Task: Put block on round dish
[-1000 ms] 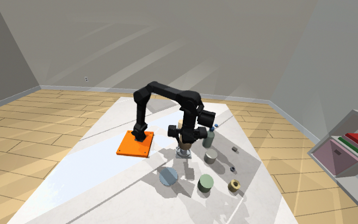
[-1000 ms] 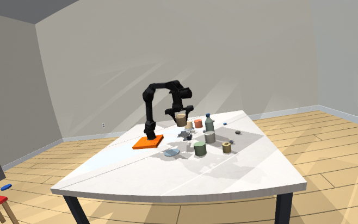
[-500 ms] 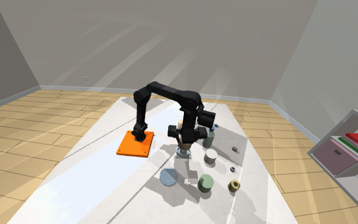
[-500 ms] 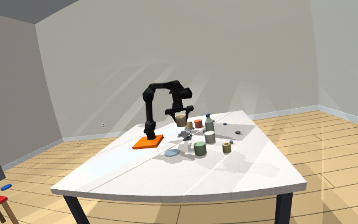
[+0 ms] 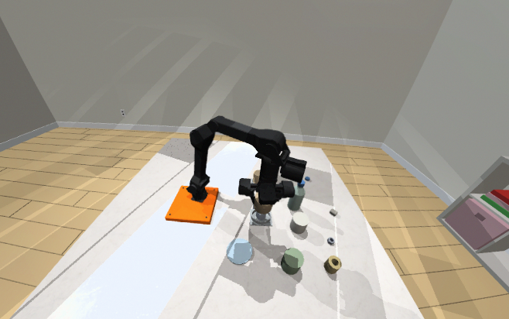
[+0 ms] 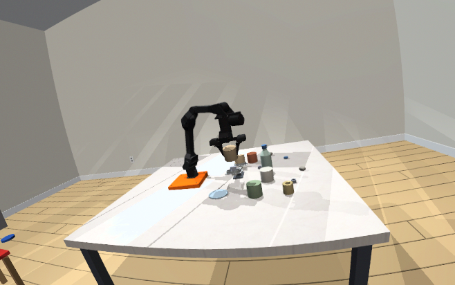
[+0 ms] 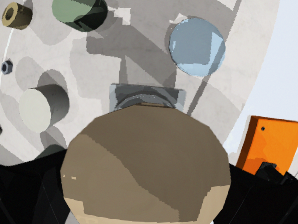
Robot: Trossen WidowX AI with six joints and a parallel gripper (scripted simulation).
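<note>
My gripper (image 5: 263, 200) (image 6: 230, 152) is shut on a tan cup (image 5: 263, 208) (image 6: 229, 155) (image 7: 145, 165) and holds it above the near end of the small grey balance (image 5: 268, 222) (image 6: 236, 173) (image 7: 117, 93). The held cup fills the lower middle of the wrist view and hides much of the balance. The other tan cup (image 5: 257, 176) (image 6: 240, 159) is at the far end of the balance, partly behind the arm or held cup. The round light blue dish (image 5: 239, 252) (image 6: 218, 194) (image 7: 197, 47) lies in front of the balance, with no cup above it. I cannot make out the block.
A green cylinder (image 5: 292, 261) (image 6: 254, 189), a white cylinder (image 5: 299, 222) (image 6: 266, 174) and a bottle (image 5: 296, 198) (image 6: 265, 160) stand right of the balance. A brass ring (image 6: 288, 189) is farther right. A red cylinder (image 6: 252, 158) stands behind. The arm's orange base (image 5: 186, 213) is left.
</note>
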